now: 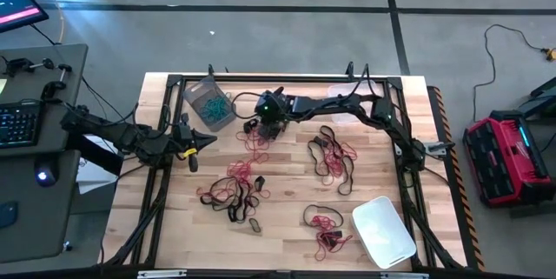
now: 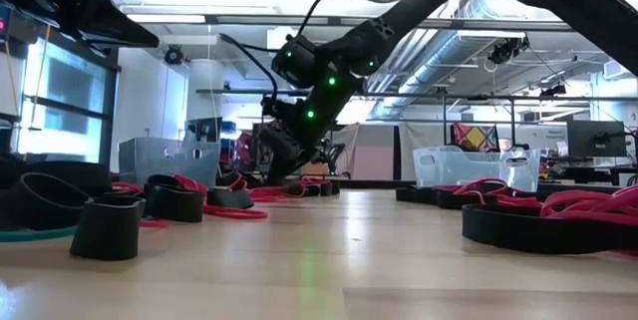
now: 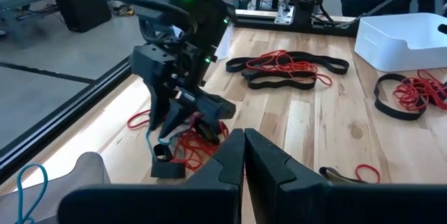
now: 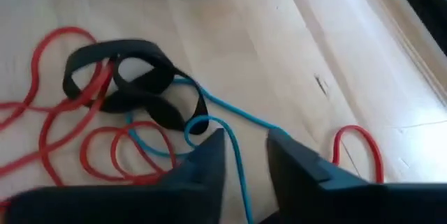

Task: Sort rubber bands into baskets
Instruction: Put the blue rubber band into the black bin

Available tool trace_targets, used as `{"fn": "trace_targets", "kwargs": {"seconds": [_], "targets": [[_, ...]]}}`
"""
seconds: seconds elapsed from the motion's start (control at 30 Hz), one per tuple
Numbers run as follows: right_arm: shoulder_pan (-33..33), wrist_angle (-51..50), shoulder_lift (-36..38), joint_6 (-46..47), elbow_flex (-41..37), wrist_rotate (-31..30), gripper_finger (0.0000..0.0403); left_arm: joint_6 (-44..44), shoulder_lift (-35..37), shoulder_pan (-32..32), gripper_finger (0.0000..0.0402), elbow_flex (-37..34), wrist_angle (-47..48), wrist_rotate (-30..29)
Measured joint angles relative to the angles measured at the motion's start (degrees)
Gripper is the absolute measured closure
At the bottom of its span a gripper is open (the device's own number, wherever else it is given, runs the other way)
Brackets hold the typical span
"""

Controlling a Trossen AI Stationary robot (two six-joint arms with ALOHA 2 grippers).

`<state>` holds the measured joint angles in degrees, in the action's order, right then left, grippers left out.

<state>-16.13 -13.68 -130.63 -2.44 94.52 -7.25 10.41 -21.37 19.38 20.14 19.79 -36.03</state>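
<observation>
Teal-blue rubber band (image 4: 234,123) runs between the part-open fingers of the right tool (image 4: 244,155), low on the desk (image 1: 287,199) beside the grey-tinted basket (image 1: 208,103), so closing may also snag the tangled red band (image 4: 91,155); left tool (image 3: 243,155) waits shut.

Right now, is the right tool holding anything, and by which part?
The right tool straddles a teal-blue rubber band lying on the table, with its fingers apart; nothing is clamped yet. The left tool is shut and empty.
</observation>
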Motion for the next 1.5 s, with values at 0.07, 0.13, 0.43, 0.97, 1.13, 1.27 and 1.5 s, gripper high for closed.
{"fn": "trace_targets", "kwargs": {"seconds": [0.07,0.13,0.43,0.97,1.13,1.27,1.5], "targets": [[-0.04,-0.74,0.00,-0.50,0.00,1.28,0.0372,0.00,0.00,0.00,0.0399,0.00,0.01,0.00],[-0.04,-1.29,0.05,-0.98,0.00,2.41,0.0394,0.02,0.00,0.00,0.0399,0.00,0.01,0.00],[2.04,-1.26,3.28,-4.26,0.22,3.43,0.0393,0.00,0.00,0.00,0.0399,0.00,-0.38,1.12],[0.64,-2.56,1.67,-6.16,0.35,4.01,0.0226,0.00,-0.01,-0.02,0.0399,0.00,-0.35,1.29],[0.29,-2.77,-0.11,-6.51,0.35,3.01,0.0268,0.00,-0.23,-0.02,0.0399,-0.07,-0.32,1.38],[0.42,-1.07,-0.11,-5.38,0.33,3.20,0.0319,0.00,-1.04,-0.02,0.0399,-0.07,-0.34,1.44],[0.60,-2.54,0.57,-5.46,1.58,4.04,0.0397,0.02,-2.95,-0.02,0.0399,-0.07,-0.37,1.49]]}}
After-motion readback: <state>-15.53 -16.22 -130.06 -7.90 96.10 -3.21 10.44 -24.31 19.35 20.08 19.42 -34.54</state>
